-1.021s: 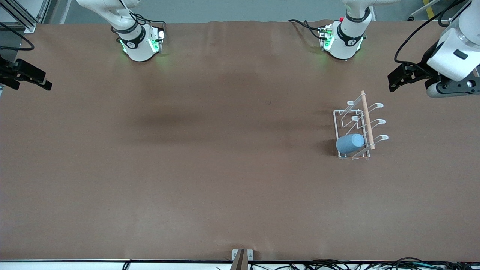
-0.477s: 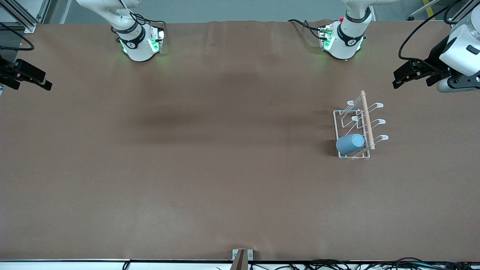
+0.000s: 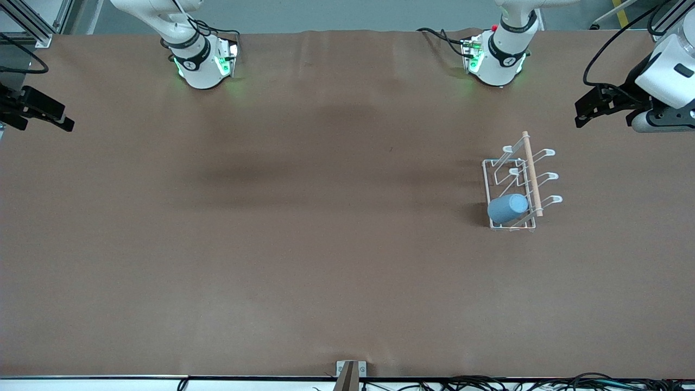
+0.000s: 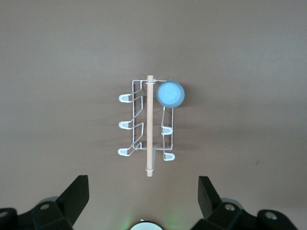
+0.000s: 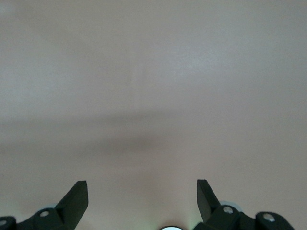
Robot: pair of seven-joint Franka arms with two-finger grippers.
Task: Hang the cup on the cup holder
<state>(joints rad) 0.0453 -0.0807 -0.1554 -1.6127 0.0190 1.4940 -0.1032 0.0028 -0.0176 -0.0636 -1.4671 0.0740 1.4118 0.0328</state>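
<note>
The light-blue cup [image 3: 507, 208] sits tilted over a prong of the white wire cup holder [image 3: 491, 174], on the prong nearest the front camera. In the left wrist view the cup [image 4: 171, 94] shows its round end beside the holder's wooden rod [image 4: 149, 124]. My left gripper [image 3: 582, 113] is open and empty, up over the table at the left arm's end, well apart from the holder; it also shows in the left wrist view [image 4: 143, 191]. My right gripper [image 3: 64, 119] is open and empty and waits at the right arm's end; it also shows in the right wrist view [image 5: 142, 194].
The brown table [image 3: 304, 228] carries nothing else. The two arm bases [image 3: 203, 62] stand along its edge farthest from the front camera. Cables lie along the edge nearest the front camera.
My left gripper has drawn away from the holder toward the left arm's end of the table. The cup stays on the prong. The right arm has not moved.
</note>
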